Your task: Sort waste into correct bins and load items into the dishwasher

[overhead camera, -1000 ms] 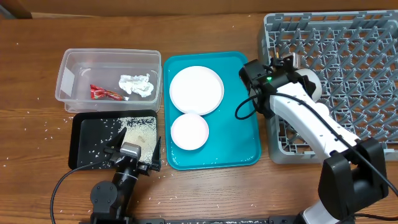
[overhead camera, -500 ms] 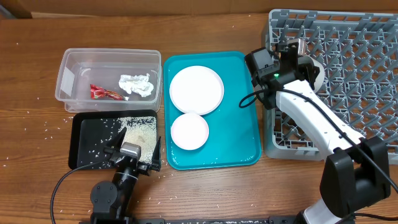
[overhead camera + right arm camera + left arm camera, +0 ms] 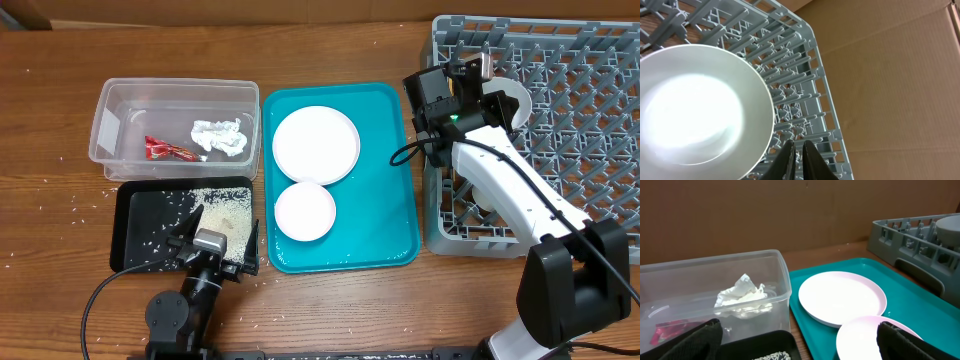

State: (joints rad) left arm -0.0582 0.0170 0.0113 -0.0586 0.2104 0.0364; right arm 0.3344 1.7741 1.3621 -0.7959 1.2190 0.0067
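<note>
My right gripper (image 3: 482, 72) (image 3: 798, 145) is over the left part of the grey dish rack (image 3: 580, 120) (image 3: 790, 65). Its fingers are nearly closed beside the pale bowl (image 3: 515, 105) (image 3: 695, 105), which stands on edge. My left gripper (image 3: 212, 243) (image 3: 800, 340) is open and empty over the black tray (image 3: 135, 215), which holds rice (image 3: 225, 208). The clear tub (image 3: 110, 110) holds the red wrapper (image 3: 165, 150) and the tissue wad (image 3: 220, 135). The larger plate (image 3: 315, 143) and the smaller plate (image 3: 304, 211) lie on the teal tray. The cup and chopsticks are out of view.
The teal tray (image 3: 385, 200) lies between the bins and the rack. Loose rice grains are scattered on the wooden table around the black tray. A cardboard wall stands behind the table.
My right gripper has moved towards the back of the table, and the bowl moved with it. The rack has shifted and turned slightly. The left arm has not moved.
</note>
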